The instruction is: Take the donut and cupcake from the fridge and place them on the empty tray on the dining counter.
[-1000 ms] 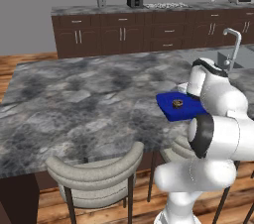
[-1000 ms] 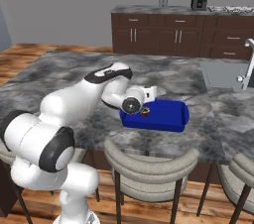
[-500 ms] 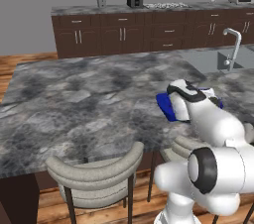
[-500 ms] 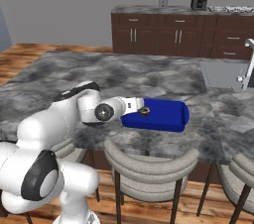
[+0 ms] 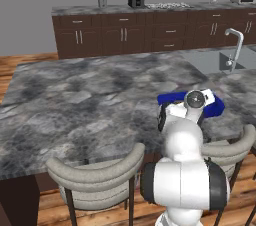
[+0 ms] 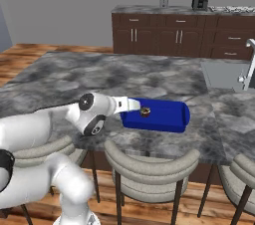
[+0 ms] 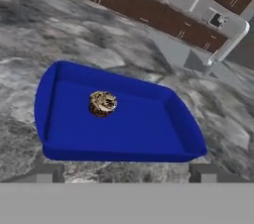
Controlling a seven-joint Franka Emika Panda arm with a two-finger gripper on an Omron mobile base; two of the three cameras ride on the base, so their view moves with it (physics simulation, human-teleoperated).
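My hand [image 7: 126, 173] sits just short of the tray's near rim, fingers spread wide with nothing between them. The tray [image 7: 149, 134] lies on the tabletop [image 6: 74, 77] by its front edge, above the stools [image 6: 149, 167]. Inside the tray, toward its left end, sits the cupcake [image 7: 103, 103]: brownish, upright, clear of the walls. So I'd call one item delivered. No pink donut in the tray, so that half looks left to do: back to the fridge, fetch it, drop it beside the cupcake. Beyond the tray: sink [image 6: 226, 72], then dark wall cabinets [image 6: 164, 32].
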